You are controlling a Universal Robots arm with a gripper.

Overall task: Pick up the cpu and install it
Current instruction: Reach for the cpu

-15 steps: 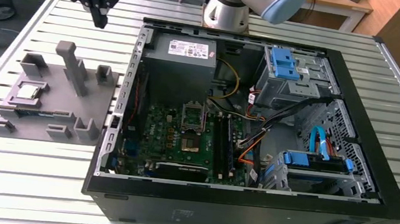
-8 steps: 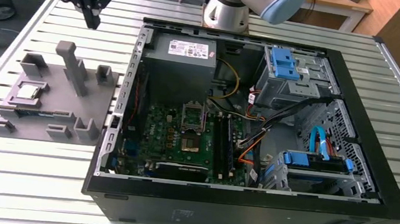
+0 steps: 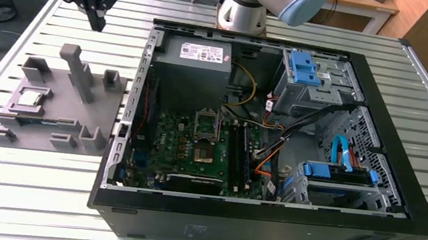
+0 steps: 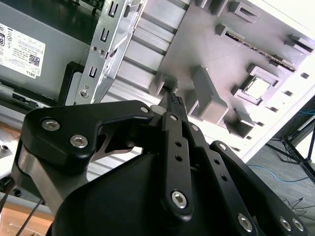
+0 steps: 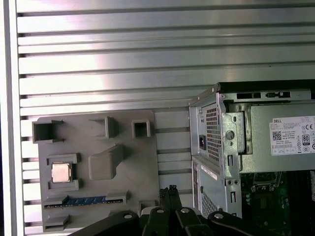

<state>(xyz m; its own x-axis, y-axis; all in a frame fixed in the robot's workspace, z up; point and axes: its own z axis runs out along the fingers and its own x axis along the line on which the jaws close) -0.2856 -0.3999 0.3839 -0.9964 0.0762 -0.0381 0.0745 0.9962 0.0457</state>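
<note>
Right, closest in, the gripper is seen with its fingers clenched together and nothing held between them. In the exterior view it is raised clear of the grey holder. Just past the tips, that holder is laid flat on the slatted tabletop. The cpu is seated in a square pocket there, silver top up, well apart from the fingers. A memory stick is lodged in a slot just beside the pocket. Further out, the open case is set next to the holder, and the socket is found deep inside, with no chip made out in it.

Trouble can be judged likely at the pocket. If the fingers were brought down clenched, the chip's top would be struck, not gripped. The chip is thin and walled in, so a pad could be caught on the pocket rim and the chip tipped or dropped. The stick could be nudged too. At the case, the metal edge could be clipped, and socket pins could be bent by a skewed chip.
</note>
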